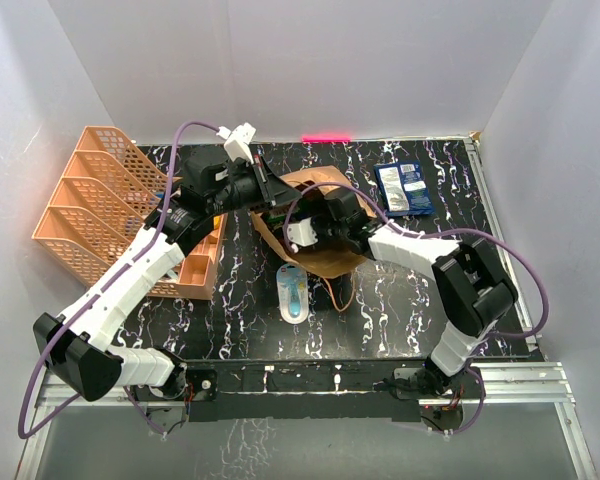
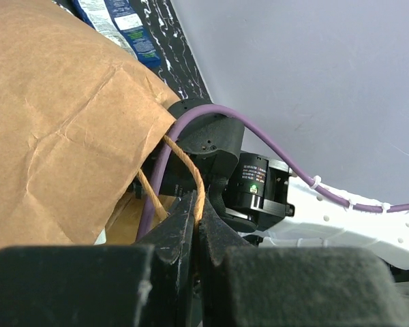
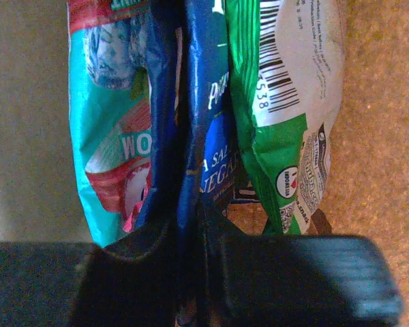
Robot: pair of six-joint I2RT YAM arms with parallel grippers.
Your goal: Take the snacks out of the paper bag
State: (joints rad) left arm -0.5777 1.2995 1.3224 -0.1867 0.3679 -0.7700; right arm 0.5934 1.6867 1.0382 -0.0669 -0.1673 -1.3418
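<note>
Blue packet (image 3: pixel 194 136) lengthwise in clenched right fingers (image 3: pixel 138 253); left fingers (image 2: pixel 178 235) clamping bag handle (image 2: pixel 191 167).

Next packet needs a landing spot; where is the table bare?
Bare table: between the oblong item and the right arm, and between that item and the trays. Crowded: the bag, with left gripper on its handle and right gripper inside.
</note>
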